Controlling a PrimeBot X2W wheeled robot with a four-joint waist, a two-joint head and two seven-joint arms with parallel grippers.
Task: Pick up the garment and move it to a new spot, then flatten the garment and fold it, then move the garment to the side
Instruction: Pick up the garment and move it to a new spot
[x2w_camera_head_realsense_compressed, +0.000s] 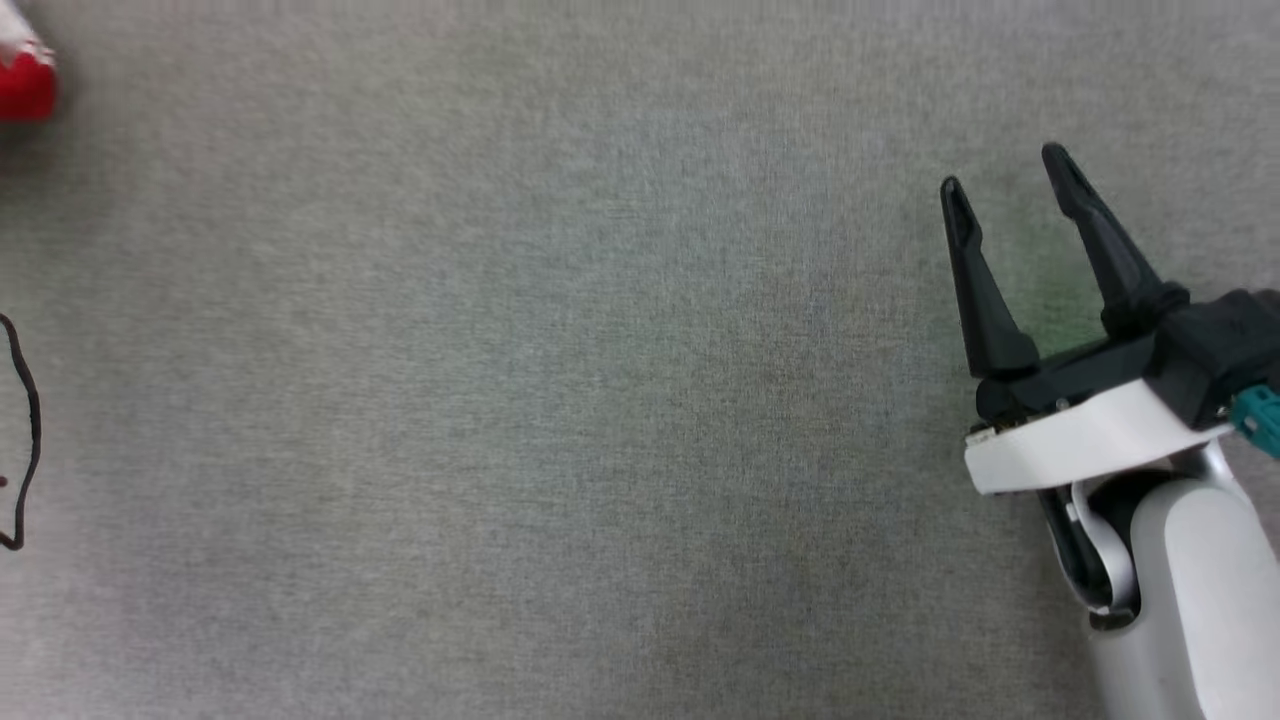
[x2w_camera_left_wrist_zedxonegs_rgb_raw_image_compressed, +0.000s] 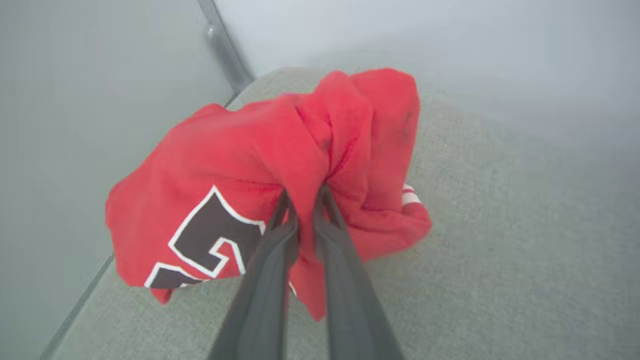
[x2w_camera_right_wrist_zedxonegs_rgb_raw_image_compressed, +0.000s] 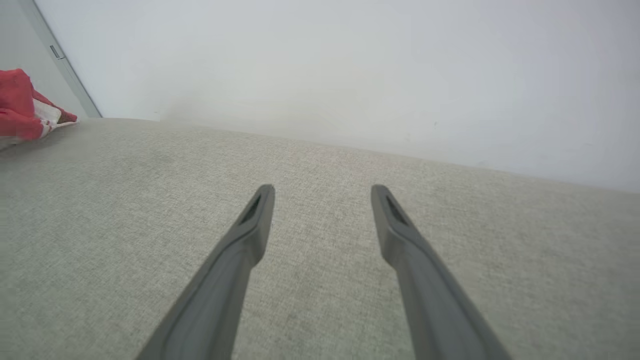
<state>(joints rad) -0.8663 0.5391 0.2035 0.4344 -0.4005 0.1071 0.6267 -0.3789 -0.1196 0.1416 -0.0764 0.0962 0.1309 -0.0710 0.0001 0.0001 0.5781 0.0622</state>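
Garment (x2w_camera_left_wrist_zedxonegs_rgb_raw_image_compressed: 225, 165), bunched in a heap near the far left corner of the grey counter (x2w_camera_head_realsense_compressed: 600, 400), close beside its edge. Left tool (x2w_camera_left_wrist_zedxonegs_rgb_raw_image_compressed: 305, 192) is clamped on a raised fold of the red cloth. Right tool (x2w_camera_head_realsense_compressed: 1005, 175) hovers with fingers apart, holding nothing, well apart from the heap. Step in hand, as judged: the pick-up. The next move calls for a lift clear of the edge and a carry inward, where broad bare counter lies open.

Right gripper (x2w_camera_head_realsense_compressed: 1003, 168): two long, tapered black fingers (x2w_camera_head_realsense_compressed: 985, 300) on a black base; white wrist plate (x2w_camera_head_realsense_compressed: 1080, 445); teal connector (x2w_camera_head_realsense_compressed: 1258, 415) at 3 o'clock; glossy white forearm (x2w_camera_head_realsense_compressed: 1195, 600).
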